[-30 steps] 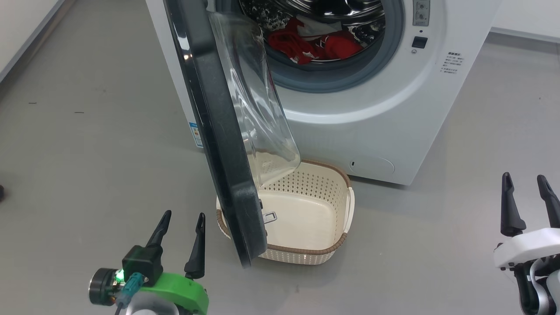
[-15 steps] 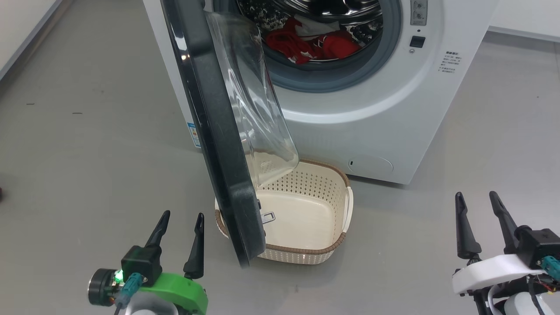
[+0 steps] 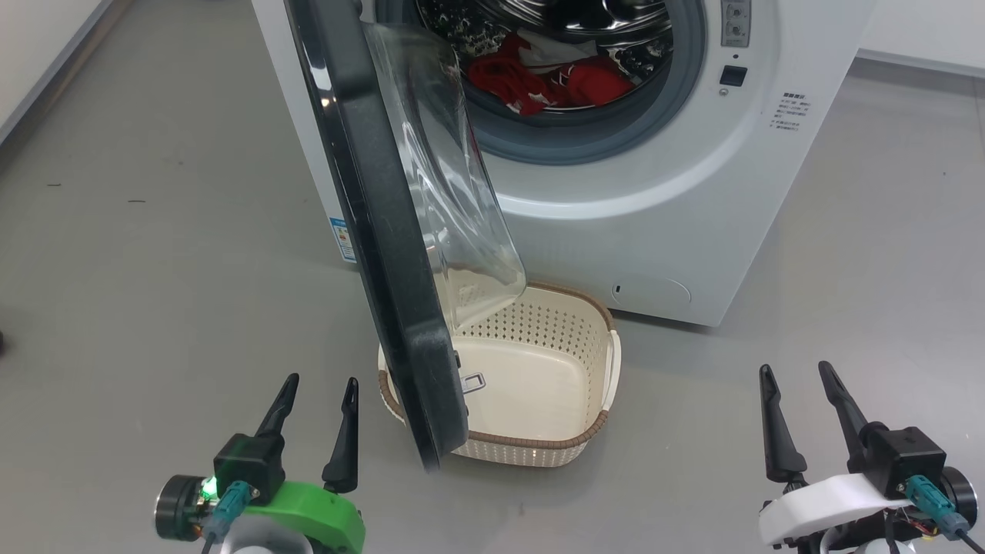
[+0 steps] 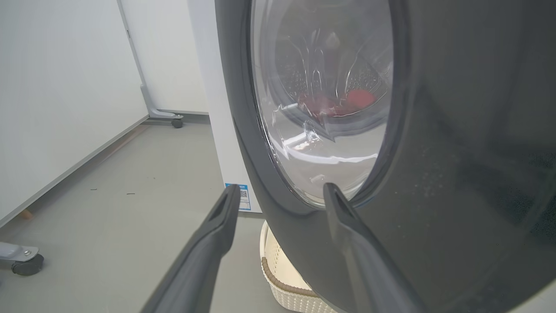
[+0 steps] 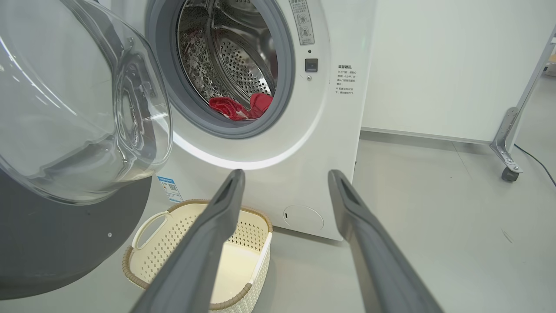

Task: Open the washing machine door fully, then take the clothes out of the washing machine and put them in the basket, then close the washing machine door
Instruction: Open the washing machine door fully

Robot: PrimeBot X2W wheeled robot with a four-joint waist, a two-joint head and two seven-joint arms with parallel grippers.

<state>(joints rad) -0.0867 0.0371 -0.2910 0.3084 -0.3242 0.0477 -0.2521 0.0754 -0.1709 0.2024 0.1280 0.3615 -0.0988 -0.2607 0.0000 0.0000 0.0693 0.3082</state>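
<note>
1. Nearest to us, the left end effector (image 3: 322, 379) hangs low over the grey floor (image 3: 154, 269). Its two dark fingers are spread apart with nothing between them. It sits just left of the lower edge of the washing machine door (image 3: 377, 231). In the left wrist view the fingers point at the door's glossy outer face, but we cannot tell whether they touch it.
2. The right end effector (image 3: 794, 368) is at the lower right, well apart from the door. Its fingers are likewise spread and grip nothing.
3. The basket (image 3: 539, 327) stands on the floor just in front of the washing machine (image 3: 654, 200), between the two end effectors. Its cream bottom lies bare. The door's lower edge hangs over the basket's left part and hides that side in the head view.
4. The door stands partly open, swung out on its left side and almost edge-on to the head camera. Its clear glass bowl (image 3: 454, 200) bulges towards the machine.
5. A small blue label (image 3: 345, 238) sits low on the machine's left side.
6. A grey gasket (image 3: 585, 135) rings the mouth of the steel drum (image 5: 243, 61).
7. Farthest in, the clothes (image 3: 554, 81) lie bunched on the bottom of the drum. They are red fabric with white trim, with a bit of white cloth on top.
</note>
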